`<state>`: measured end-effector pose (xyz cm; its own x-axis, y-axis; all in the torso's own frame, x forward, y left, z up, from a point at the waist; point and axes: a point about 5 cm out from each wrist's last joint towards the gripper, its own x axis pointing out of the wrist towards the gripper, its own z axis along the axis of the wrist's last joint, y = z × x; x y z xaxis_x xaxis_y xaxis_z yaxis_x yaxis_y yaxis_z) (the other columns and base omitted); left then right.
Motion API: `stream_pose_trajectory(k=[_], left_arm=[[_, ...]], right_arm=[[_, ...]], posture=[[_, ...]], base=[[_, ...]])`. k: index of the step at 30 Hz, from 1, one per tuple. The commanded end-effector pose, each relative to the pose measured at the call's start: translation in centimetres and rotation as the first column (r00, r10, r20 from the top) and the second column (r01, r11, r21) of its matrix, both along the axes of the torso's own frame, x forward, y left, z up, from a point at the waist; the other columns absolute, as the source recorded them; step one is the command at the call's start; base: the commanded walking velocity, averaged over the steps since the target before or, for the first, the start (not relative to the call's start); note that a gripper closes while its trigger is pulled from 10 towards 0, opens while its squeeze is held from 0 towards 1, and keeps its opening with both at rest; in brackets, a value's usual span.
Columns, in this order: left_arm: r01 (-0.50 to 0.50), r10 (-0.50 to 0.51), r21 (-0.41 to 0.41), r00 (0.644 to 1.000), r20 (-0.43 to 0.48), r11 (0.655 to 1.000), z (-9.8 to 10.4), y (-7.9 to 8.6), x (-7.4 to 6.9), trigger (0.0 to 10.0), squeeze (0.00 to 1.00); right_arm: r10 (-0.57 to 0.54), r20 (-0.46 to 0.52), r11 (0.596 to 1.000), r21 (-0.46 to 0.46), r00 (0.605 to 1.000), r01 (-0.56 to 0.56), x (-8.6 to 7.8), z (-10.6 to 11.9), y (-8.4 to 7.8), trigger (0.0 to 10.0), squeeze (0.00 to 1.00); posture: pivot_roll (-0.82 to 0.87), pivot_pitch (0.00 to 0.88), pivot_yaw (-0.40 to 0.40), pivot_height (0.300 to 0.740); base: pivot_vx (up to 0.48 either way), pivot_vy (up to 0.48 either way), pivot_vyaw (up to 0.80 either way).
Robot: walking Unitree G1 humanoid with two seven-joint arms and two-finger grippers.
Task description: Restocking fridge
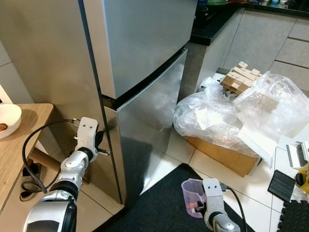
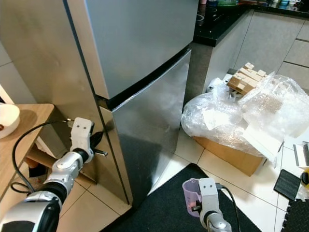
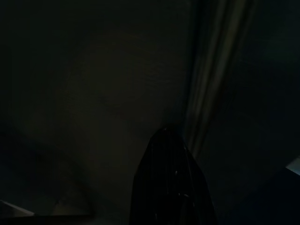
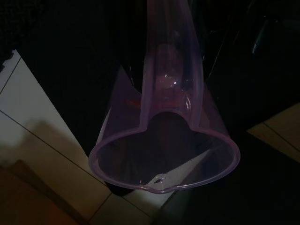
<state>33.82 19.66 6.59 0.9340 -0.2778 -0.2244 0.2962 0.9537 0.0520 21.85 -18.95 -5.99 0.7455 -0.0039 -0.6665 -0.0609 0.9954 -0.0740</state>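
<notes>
The steel fridge [image 1: 145,53] stands shut, its upper door above its lower door [image 1: 149,130]. My left gripper [image 1: 101,144] is at the left edge of the fridge, below the seam between the doors, its black fingers [image 3: 168,183] together against the dark metal. Low at the right, over the black mat, my right gripper [image 1: 198,208] is shut on the handle of a clear purple jug [image 1: 191,193]. The jug [image 4: 164,154] looks empty, with its rim and open mouth facing the wrist camera.
A cardboard box [image 1: 227,154] heaped with bubble wrap [image 1: 241,113] and wooden blocks [image 1: 240,76] sits right of the fridge. A black mat [image 1: 159,198] lies before the fridge. A wooden table [image 1: 24,140] with a white bowl [image 1: 8,120] is at the left.
</notes>
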Motion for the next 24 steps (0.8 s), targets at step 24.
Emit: stream_pose_trajectory(k=[24], left_arm=[[0.274,-0.269,-0.131,0.962,0.054,0.953,1.1,-5.5,0.6,10.0,0.00]], right_arm=[[0.012,-0.002,1.000,-0.017,1.000,-0.012,-0.2,-0.1,-0.2,10.0,0.00]], posture=[[-0.12,0.039,-0.006,0.740]], base=[[0.000,0.000,0.00]])
